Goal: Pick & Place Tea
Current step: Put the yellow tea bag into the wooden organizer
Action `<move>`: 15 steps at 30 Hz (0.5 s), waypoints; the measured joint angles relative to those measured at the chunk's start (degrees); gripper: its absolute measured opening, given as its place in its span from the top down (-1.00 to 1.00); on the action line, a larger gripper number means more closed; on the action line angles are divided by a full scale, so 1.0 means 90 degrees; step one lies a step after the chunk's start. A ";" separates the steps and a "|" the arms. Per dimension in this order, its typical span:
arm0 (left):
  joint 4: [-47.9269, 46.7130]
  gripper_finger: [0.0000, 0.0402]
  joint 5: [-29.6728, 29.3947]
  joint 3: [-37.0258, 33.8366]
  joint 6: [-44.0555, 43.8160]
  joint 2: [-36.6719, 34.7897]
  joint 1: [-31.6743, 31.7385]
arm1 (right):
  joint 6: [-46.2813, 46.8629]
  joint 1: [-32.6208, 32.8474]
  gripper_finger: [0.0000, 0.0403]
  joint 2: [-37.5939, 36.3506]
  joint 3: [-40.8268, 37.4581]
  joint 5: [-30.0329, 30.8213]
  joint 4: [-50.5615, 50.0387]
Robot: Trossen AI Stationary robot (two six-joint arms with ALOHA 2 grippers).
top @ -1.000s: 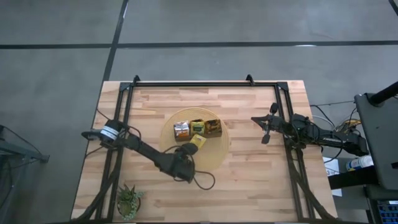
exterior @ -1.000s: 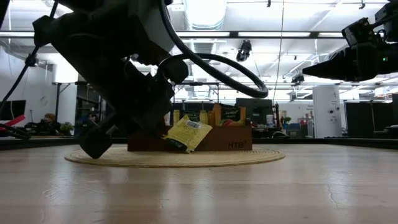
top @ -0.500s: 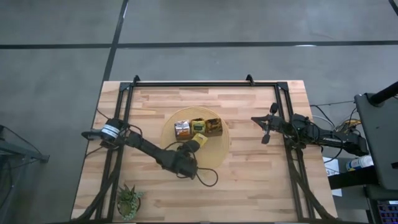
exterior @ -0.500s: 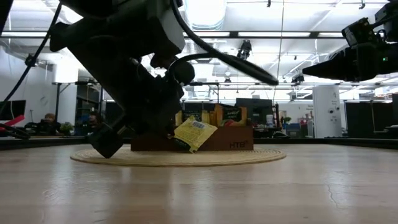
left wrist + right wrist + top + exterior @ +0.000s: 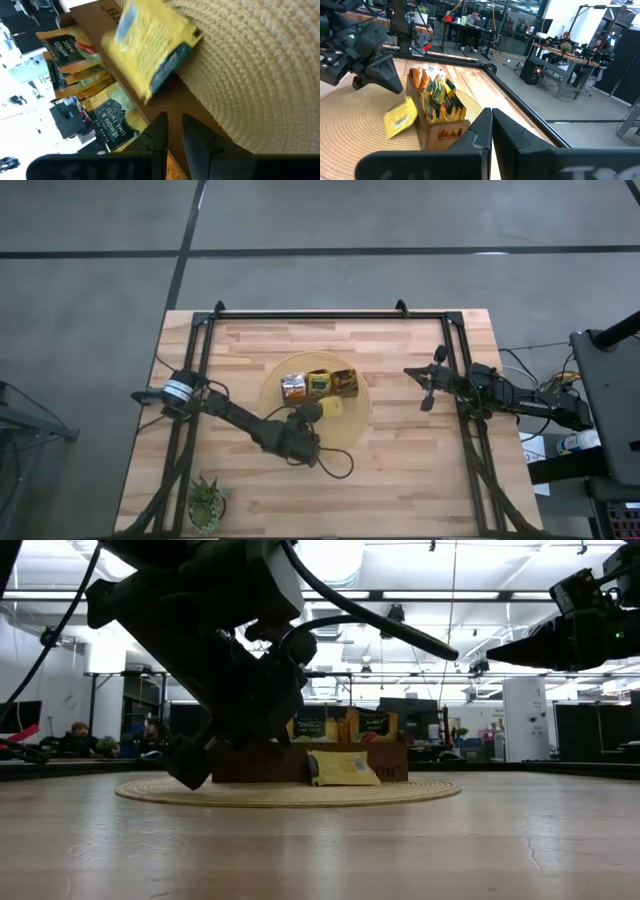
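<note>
My left end effector (image 5: 308,416) slightly parted and empty beside the box (image 5: 319,385), sachets (image 5: 440,95) upright inside, yellow sachet (image 5: 343,768) loose on the mat (image 5: 352,425), right end effector (image 5: 428,402) closed

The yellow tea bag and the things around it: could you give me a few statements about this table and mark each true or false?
1. The yellow tea bag lies on the round straw mat, in front of the brown box. True.
2. The left gripper is clamped on the yellow tea bag. False: the bag lies free of it on the mat.
3. The brown box holds more tea bags standing upright. True.
4. The right gripper is reaching into the box. False: it waits off the mat at the table's right side, fingers shut.
5. The potted plant stands on the mat. False: it stands at the table's near left corner.
</note>
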 joint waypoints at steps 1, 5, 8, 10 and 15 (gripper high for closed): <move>0.0000 0.75 -0.0034 0.0000 0.0015 0.0000 0.0000 | 0.0000 -0.0001 0.96 -0.0001 0.0000 0.0000 0.0002; 0.0000 0.75 -0.0039 0.0000 0.0256 0.0000 0.0000 | 0.0000 -0.0002 0.96 -0.0002 0.0000 0.0000 0.0000; 0.0005 0.75 0.0091 0.0000 0.0535 0.0000 0.0014 | 0.0000 0.0000 0.96 -0.0002 0.0000 0.0000 0.0000; 0.0034 0.75 0.0212 0.0000 0.0694 0.0000 0.0039 | 0.0000 -0.0001 0.96 -0.0002 0.0001 0.0000 0.0001; 0.0226 0.75 0.0435 0.0000 0.0773 0.0005 0.0129 | 0.0000 -0.0002 0.96 -0.0002 0.0001 0.0000 0.0001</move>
